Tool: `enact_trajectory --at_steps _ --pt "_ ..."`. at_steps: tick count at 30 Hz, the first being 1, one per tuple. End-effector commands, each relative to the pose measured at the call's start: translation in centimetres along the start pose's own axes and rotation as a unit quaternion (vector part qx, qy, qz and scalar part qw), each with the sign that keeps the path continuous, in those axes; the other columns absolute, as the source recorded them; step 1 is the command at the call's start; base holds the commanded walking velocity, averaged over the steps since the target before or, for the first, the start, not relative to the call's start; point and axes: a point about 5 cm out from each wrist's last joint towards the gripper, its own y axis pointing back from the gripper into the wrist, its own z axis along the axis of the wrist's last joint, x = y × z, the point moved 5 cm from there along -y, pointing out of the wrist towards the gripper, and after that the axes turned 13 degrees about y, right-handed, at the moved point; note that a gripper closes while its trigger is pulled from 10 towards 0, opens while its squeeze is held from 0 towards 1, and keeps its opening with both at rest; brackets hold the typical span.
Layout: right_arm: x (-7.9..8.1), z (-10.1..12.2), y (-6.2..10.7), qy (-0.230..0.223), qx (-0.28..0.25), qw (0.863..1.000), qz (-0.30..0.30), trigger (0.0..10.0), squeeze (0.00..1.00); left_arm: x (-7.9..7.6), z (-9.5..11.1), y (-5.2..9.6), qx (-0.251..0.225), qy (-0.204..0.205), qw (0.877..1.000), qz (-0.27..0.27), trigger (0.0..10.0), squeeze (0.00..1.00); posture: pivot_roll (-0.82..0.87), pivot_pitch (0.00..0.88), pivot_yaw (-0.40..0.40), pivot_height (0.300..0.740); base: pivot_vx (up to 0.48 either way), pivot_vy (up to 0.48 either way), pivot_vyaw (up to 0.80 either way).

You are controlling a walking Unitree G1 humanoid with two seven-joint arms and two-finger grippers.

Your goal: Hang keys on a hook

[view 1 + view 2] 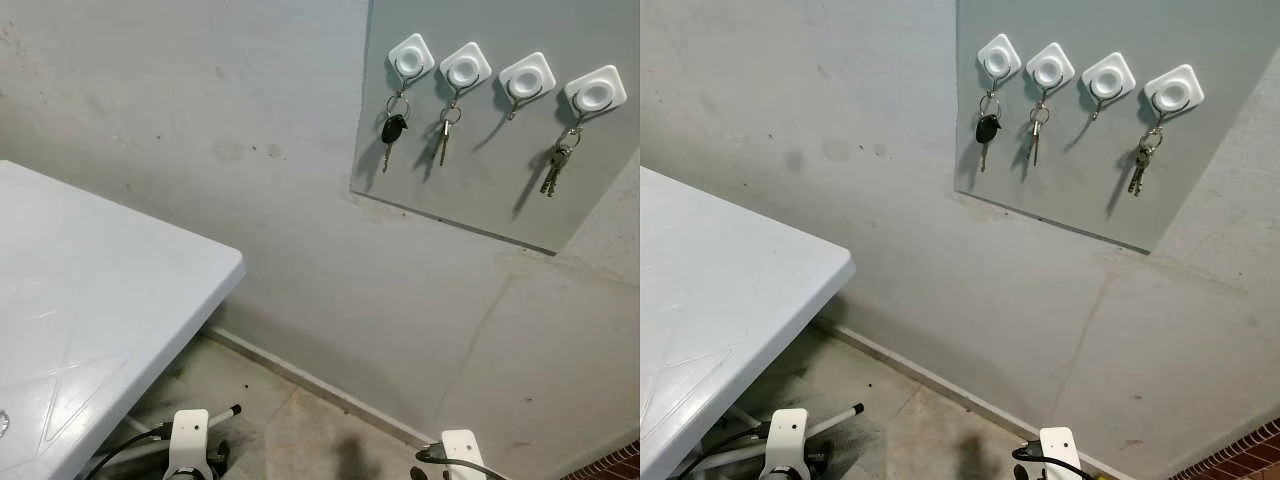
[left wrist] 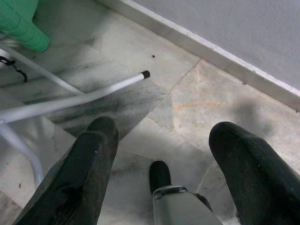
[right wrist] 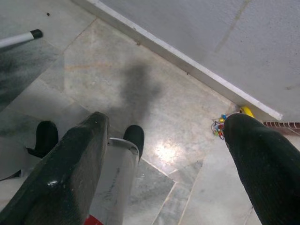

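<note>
A grey board (image 1: 480, 190) on the wall carries a row of white hooks. A key with a black head (image 1: 393, 130) hangs from the leftmost hook (image 1: 411, 57). The second hook (image 1: 465, 69) holds a silver key (image 1: 446, 138), and the rightmost hook (image 1: 595, 93) holds a small bunch of keys (image 1: 555, 170). Nothing hangs from the third hook (image 1: 527, 80). Both arms hang low, far below the board. My left gripper (image 2: 164, 131) is open over the floor with nothing between its fingers. My right gripper (image 3: 168, 123) is open and holds nothing.
A white table (image 1: 90, 320) stands at my left, its thin legs (image 2: 79, 96) spread over the marble floor. A green plastic thing (image 2: 18, 23) sits beneath it. A small multi-coloured item (image 3: 219, 127) lies by the skirting at my right. Brick (image 1: 610, 465) shows low right.
</note>
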Motion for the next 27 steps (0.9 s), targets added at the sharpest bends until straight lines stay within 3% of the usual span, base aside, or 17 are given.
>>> enact_trajectory --at_steps 1,5,27 --pt "0.2 0.3 -0.1 0.006 -0.003 1.000 0.005 10.0 0.00 0.2 -0.3 0.1 0.006 -0.008 1.000 -0.001 10.0 0.00 -0.12 0.000 0.011 0.740 0.000 0.000 0.00" --pt "0.1 0.5 -0.1 0.022 -0.004 1.000 0.007 10.0 0.00 0.6 -0.9 0.3 0.013 -0.007 1.000 0.005 10.0 0.00 -0.12 0.000 0.003 0.740 0.000 0.000 0.12" --pt "0.0 0.6 -0.2 0.049 -0.002 0.999 0.009 10.0 0.00 1.1 -1.4 0.4 0.019 -0.001 1.000 0.017 10.0 0.00 -0.10 0.000 -0.021 0.740 0.000 0.000 0.80"
